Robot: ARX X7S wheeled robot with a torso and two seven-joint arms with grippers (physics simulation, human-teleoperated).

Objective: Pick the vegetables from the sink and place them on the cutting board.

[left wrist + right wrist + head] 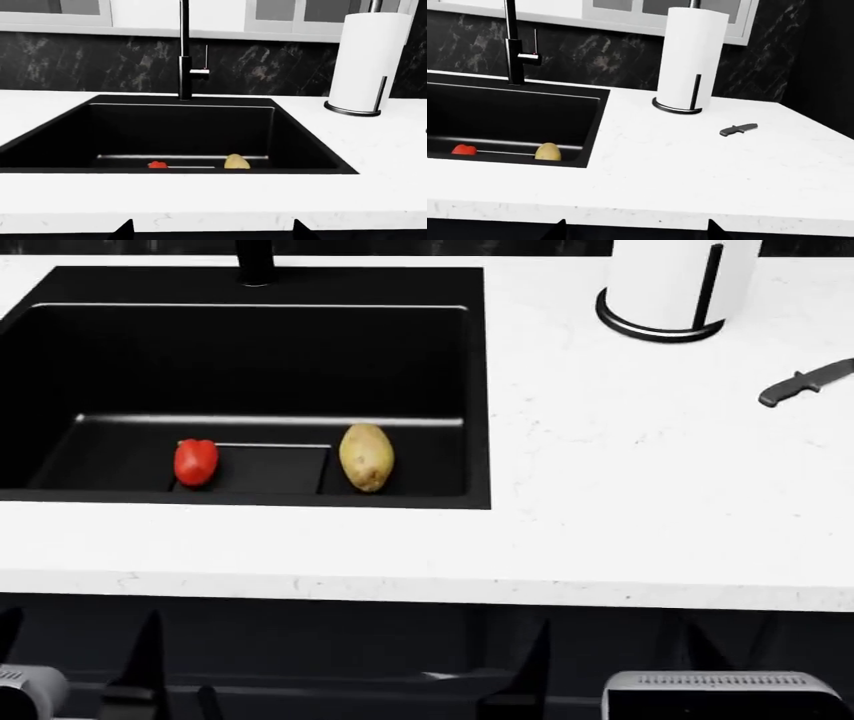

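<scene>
Nothing moved yet. Red pepper (195, 461) and potato (366, 456) sit apart in sink (267, 285), left half of frame. No cutting board seen. Both claws barely show at bottom edge: can't tell open or closed, holding nothing seen.

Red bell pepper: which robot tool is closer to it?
Left. The left tool is in front of the counter, roughly facing the red bell pepper; the right tool is farther right, past the potato.

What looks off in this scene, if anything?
No cutting board shows in any view. A knife lies loose on the countertop by the paper towel holder. Pepper and potato sit apart in the sink.
</scene>
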